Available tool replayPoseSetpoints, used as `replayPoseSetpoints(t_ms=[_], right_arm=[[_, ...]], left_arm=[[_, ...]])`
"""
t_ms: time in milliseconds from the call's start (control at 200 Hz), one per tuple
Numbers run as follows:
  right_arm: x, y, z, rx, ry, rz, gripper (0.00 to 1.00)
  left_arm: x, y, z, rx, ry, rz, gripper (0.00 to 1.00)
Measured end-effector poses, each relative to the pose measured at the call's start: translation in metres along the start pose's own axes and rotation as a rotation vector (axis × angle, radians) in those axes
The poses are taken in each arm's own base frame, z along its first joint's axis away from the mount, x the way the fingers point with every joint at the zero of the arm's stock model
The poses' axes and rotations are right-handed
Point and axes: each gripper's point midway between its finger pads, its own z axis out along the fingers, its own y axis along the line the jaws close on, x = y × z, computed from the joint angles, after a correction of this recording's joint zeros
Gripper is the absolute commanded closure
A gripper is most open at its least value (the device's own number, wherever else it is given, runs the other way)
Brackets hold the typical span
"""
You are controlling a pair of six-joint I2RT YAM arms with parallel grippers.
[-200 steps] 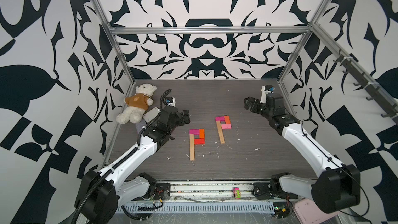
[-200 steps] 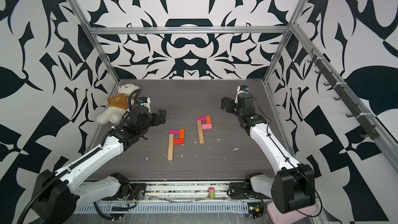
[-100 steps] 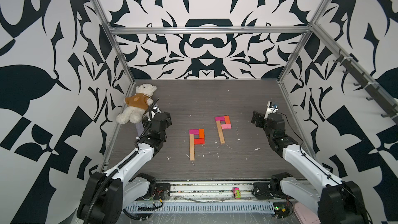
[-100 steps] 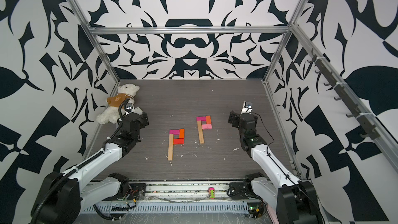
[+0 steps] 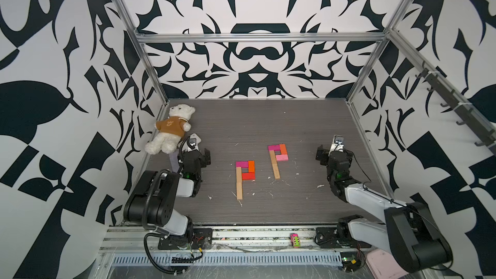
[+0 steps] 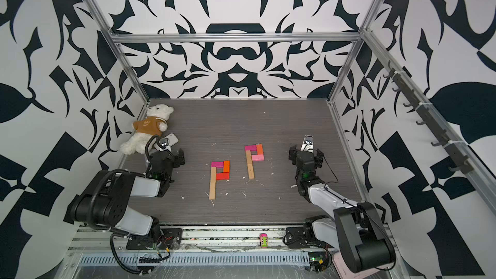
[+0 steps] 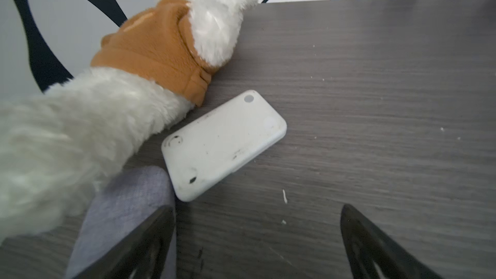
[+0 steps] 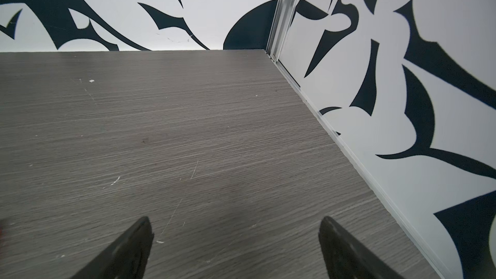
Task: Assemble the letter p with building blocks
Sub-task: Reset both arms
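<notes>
Both jaw pairs wide open, empty. My left gripper is over the table beside the bear and white case. My right gripper is near the wall. The blocks lie mid-table between my arms as 2 P shapes, well apart from both grippers.

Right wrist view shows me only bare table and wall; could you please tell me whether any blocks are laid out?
Observer: Yes, the blocks form two P shapes, lying side by side in the middle.
Operator: Is the left gripper holding one?
Observer: No, the left gripper is open and empty, near a white device.
Operator: Is anything else over there?
Observer: A teddy bear lies beside that device.
</notes>
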Motion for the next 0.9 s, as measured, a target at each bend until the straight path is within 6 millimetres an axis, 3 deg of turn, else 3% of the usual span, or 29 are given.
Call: replayPoseSetpoints(t_ms=[95,335,575,645,790,900], right_arm=[[-0.001,-0.005,0.005,0.017,-0.01,0.007,0.01],[0.002,-0.013,0.011,0.041,-0.015,0.006,0.01],[0.017,-0.015,0.022,0.02,0.009,0.026,0.01],[0.025,-0.012,0.029,0.003,0.012,0.029,0.0],[0.061,0.012,0.04,-0.113,0.112,-0.035,0.0],[0.05,0.029,0.045,-0.188,0.105,-0.048,0.0]], left_arm=[[0.002,-0.004,0.002,0.024,-0.009,0.006,0.01],[-0.04,-0.002,0.017,0.05,-0.084,-0.037,0.01],[-0.035,-0.001,0.018,0.057,-0.064,-0.049,0.01],[-0.034,-0.001,0.018,0.058,-0.059,-0.053,0.01],[-0.033,-0.001,0.018,0.06,-0.056,-0.055,0.01],[-0.032,-0.001,0.018,0.06,-0.053,-0.055,0.01]])
